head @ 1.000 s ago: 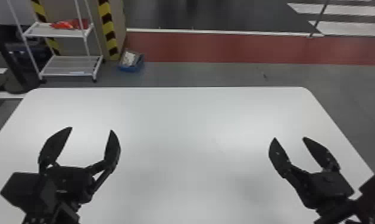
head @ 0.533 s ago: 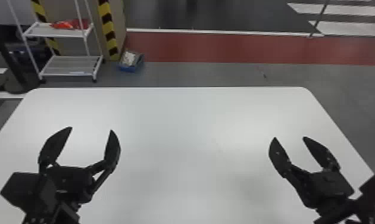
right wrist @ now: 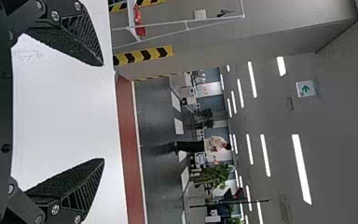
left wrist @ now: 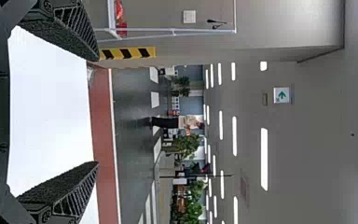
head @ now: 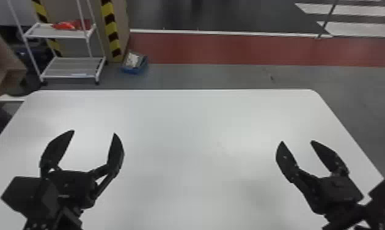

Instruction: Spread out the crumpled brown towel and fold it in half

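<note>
Left gripper (head: 94,132) has its fingers spread wide, pointing to the far side over the left part of the white table (head: 185,137); we see tabletop through the gap. Right gripper (head: 297,142) is spread too, over the right part. Both wrist views agree: fingertips well apart. Both arms get cut off by the head view's border, so we can't trace them back.

Brown towel: we can't tell where it is. Brown shape (head: 5,67) is cut off at the head view's left edge, beyond the table's far left corner; can't tell if it's cloth, a box or something else. Dark patch just below it in that view is too murky for us to name.

Far left, past the table, we have a white rack (head: 74,66) with a red item (head: 63,25) on its upper shelf, outline unclear. Blue bin (head: 135,71) sits on the floor just right of the rack; we can't make out the pale contents. Red floor strip (head: 231,49) runs across beyond the table's far edge.
</note>
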You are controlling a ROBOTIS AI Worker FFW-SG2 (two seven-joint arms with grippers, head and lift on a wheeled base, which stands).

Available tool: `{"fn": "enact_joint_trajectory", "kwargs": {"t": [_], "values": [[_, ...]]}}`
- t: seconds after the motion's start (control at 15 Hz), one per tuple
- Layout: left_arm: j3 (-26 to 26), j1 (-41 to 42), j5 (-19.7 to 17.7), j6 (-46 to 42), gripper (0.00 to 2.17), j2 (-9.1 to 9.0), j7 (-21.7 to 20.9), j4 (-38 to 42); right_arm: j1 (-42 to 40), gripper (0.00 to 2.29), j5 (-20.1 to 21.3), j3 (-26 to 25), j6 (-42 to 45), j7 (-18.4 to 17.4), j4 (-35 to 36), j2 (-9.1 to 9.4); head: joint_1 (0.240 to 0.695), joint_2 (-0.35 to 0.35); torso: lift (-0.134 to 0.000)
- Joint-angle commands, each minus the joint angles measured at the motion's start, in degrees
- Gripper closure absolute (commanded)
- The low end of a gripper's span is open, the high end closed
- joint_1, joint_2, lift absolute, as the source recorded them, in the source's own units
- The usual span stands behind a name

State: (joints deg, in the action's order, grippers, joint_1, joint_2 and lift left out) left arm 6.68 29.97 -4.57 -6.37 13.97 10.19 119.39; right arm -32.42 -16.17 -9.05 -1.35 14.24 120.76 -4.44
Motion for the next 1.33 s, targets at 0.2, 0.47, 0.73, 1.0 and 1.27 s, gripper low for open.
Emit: {"fn": "enact_joint_trajectory", "kwargs": {"t": [0.2, 0.47, 0.73, 1.0, 1.27], "values": [[0.18, 0.00, 0.00, 0.00, 0.10, 0.09, 0.00, 0.05, -0.19, 0.16, 0.00, -0.18, 0.15, 0.00, 0.18, -0.04, 0.695, -0.061, -0.123], [0.44, 0.00, 0.00, 0.00, 0.10, 0.09, 0.00, 0.32, -0.28, 0.17, 0.00, -0.18, 0.15, 0.00, 0.26, -0.04, 0.695, -0.066, -0.123], [0.44, 0.09, 0.00, 0.00, 0.10, 0.09, 0.00, 0.32, -0.45, 0.16, 0.00, -0.35, 0.15, 0.00, 0.44, -0.04, 0.695, -0.068, -0.123], [0.53, 0.18, 0.09, 0.00, 0.10, 0.09, 0.00, 0.23, -0.81, 0.16, 0.00, -0.44, 0.15, 0.00, 0.70, 0.04, 0.695, -0.071, -0.123], [0.53, 0.27, 0.09, 0.00, 0.10, 0.09, 0.00, 0.23, -0.98, 0.17, 0.00, -0.53, 0.15, 0.00, 0.70, 0.04, 0.695, -0.072, -0.123]]}}
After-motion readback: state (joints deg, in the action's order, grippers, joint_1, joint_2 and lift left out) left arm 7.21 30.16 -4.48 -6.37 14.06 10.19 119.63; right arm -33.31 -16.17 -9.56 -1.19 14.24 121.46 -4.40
